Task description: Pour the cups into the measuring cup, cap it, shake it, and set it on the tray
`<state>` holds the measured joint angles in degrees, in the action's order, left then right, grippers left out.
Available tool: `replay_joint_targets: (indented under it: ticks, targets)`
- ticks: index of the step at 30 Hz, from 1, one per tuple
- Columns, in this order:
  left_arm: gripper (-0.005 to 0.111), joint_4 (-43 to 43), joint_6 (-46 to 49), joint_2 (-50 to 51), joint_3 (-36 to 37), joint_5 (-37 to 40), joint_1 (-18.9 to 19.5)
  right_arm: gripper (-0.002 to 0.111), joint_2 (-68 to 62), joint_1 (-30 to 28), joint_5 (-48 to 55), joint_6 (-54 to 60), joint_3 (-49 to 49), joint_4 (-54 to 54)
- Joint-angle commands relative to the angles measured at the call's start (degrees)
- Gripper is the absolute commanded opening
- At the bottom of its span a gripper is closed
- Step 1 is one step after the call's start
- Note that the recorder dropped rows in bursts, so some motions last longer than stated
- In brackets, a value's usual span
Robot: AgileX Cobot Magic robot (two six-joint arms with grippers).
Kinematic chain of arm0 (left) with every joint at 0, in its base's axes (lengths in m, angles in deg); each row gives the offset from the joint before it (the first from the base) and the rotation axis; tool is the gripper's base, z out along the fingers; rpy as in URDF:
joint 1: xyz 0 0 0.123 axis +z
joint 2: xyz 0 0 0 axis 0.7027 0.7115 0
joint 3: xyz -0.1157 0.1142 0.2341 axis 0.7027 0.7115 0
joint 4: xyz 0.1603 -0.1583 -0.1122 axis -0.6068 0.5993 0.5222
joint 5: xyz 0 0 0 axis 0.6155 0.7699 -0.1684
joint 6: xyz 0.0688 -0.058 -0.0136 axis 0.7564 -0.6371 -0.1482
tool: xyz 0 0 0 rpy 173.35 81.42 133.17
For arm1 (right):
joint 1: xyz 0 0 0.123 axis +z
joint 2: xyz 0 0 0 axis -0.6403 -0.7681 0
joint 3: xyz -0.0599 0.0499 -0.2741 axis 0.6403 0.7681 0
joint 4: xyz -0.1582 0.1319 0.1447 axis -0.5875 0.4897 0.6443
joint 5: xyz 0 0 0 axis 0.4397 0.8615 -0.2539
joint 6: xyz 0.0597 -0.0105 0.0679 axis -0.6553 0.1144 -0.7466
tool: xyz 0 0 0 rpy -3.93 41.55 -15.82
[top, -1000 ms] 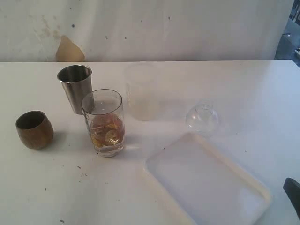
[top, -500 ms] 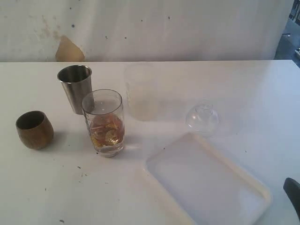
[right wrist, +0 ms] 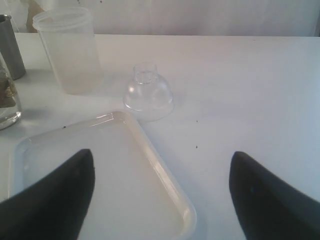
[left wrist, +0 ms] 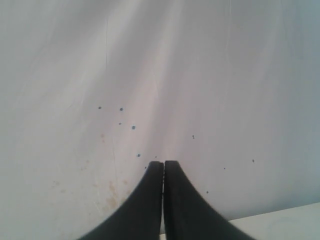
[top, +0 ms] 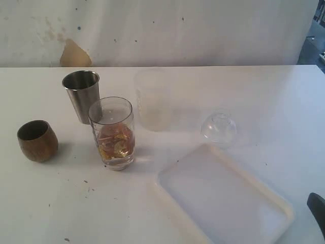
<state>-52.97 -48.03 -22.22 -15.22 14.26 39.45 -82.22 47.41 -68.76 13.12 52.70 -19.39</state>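
The brown wooden cup [top: 36,141] stands at the left. The steel tumbler [top: 82,95] is behind the measuring cup [top: 112,133], which is uncapped and holds orange-brown pieces. Its clear dome lid [top: 219,128] rests on the table, beyond the white tray [top: 223,195]. My right gripper [right wrist: 161,152] hangs open over the tray's rim [right wrist: 165,175], empty, with the dome lid [right wrist: 148,92] ahead of it. My left gripper [left wrist: 163,162] is shut on nothing and faces a stained white wall. It is out of the exterior view.
A frosted whitish container [top: 152,100] stands between the measuring cup and the lid, also in the right wrist view [right wrist: 70,50]. A dark bit of the right arm [top: 317,211] shows at the lower right edge. A wall bounds the table's far side.
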Motion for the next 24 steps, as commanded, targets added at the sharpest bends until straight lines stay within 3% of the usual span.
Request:
replay_joint_targets:
  ticks: [1,6,10,19,24]
  targets:
    - [0.001,0.0,-0.3,-0.2,0.2,-0.1,-0.1,0.069,0.3,-0.3,-0.5,0.1,0.3,0.0]
    - [0.001,0.3,-0.3,-0.8,0.9,-0.4,-0.1,0.069,0.3,-0.3,-0.5,0.1,0.3,0.0]
    - [0.001,5.8,1.1,-2.4,2.9,-0.2,-0.1,0.069,0.3,-0.3,-0.5,0.1,0.3,0.0]
    - [0.001,32.2,27.1,-7.8,9.2,0.2,-0.1,0.069,0.3,-0.3,-0.5,0.1,0.3,0.0]
    - [0.001,34.5,33.3,-11.3,11.1,5.7,-0.1,0.069,0.3,-0.3,-0.5,0.1,0.3,0.0]
